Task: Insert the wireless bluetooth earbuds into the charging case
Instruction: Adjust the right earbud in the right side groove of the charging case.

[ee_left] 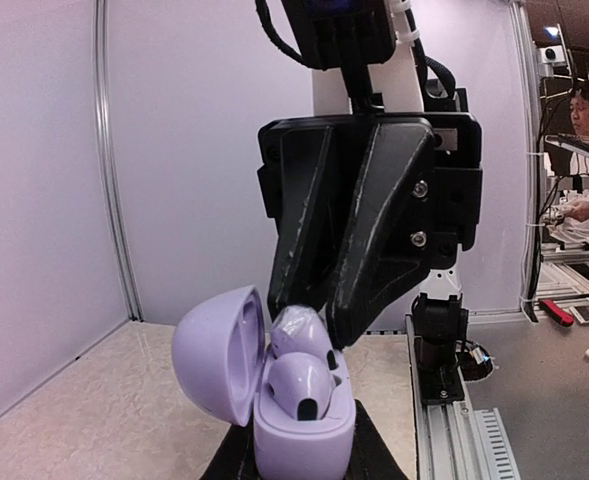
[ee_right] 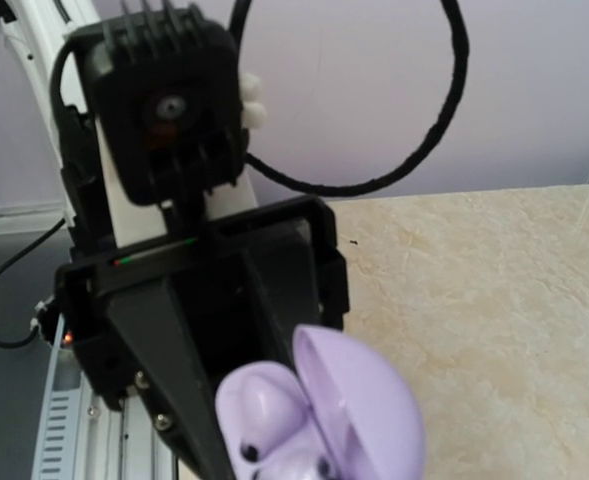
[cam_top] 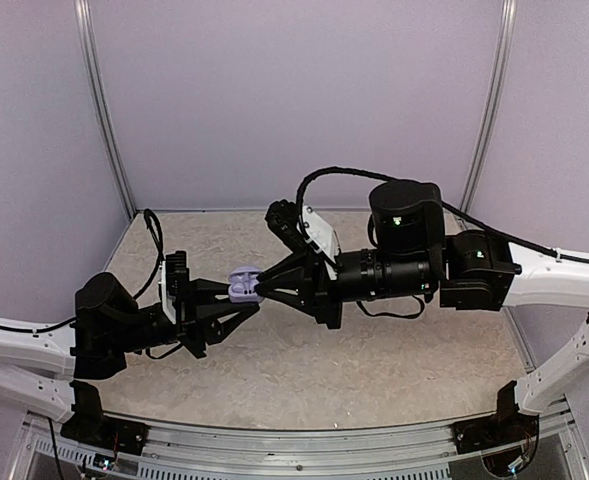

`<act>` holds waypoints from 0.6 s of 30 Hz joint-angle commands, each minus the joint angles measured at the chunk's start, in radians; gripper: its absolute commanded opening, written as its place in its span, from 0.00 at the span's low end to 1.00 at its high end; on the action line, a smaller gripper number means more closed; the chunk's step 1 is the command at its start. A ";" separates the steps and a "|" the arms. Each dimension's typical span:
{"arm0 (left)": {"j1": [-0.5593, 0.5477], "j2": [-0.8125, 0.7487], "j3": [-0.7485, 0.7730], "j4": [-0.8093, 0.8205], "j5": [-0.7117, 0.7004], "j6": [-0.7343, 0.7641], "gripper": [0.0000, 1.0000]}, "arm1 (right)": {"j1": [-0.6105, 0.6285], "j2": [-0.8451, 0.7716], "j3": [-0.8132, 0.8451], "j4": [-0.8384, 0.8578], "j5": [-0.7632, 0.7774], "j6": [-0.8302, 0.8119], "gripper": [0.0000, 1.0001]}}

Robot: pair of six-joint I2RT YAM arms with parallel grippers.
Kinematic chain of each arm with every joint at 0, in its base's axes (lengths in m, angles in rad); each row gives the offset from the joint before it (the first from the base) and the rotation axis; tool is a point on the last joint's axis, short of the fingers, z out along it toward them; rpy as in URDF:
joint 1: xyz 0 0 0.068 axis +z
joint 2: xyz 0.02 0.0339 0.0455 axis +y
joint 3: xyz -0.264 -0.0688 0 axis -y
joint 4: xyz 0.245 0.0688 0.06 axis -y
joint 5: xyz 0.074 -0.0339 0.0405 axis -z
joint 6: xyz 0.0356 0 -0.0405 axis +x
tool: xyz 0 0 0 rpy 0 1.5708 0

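The charging case (cam_top: 242, 288) is a pale-lavender clamshell held above the table, with my left gripper (cam_top: 238, 294) shut on its base. In the left wrist view the case (ee_left: 304, 438) stands upright between my left fingers (ee_left: 230, 462), lid (ee_left: 212, 350) swung open to the left. Two earbuds sit in its hollows, a near one (ee_left: 299, 385) and a far one (ee_left: 296, 328). My right gripper (ee_left: 314, 308) comes in from the right, nearly level, jaws shut, its tips against the far earbud. The right wrist view shows the open lid (ee_right: 374, 405) and one earbud (ee_right: 259, 405); its own fingers do not show there.
The beige marbled tabletop (cam_top: 374, 350) lies below both arms, with white enclosure walls (cam_top: 274, 100) round it. An aluminium rail (ee_left: 454, 425) runs along the near edge. A black cable (ee_right: 444, 120) loops behind the left arm. A person sits at a bench (ee_left: 584, 110) outside.
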 commanded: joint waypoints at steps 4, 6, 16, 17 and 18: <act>-0.009 -0.011 0.034 0.014 0.017 0.016 0.06 | 0.011 -0.004 0.028 -0.057 -0.040 -0.031 0.16; -0.010 -0.009 0.034 0.016 0.017 0.015 0.06 | 0.011 -0.018 0.025 -0.050 -0.053 -0.034 0.18; -0.011 -0.001 0.035 0.014 0.022 0.016 0.06 | 0.011 -0.034 0.034 -0.029 -0.067 -0.042 0.24; -0.012 -0.001 0.035 0.013 0.022 0.016 0.06 | 0.012 -0.034 0.035 -0.026 -0.062 -0.043 0.24; -0.012 -0.001 0.036 0.013 0.022 0.017 0.06 | 0.012 -0.033 0.036 -0.025 -0.057 -0.043 0.24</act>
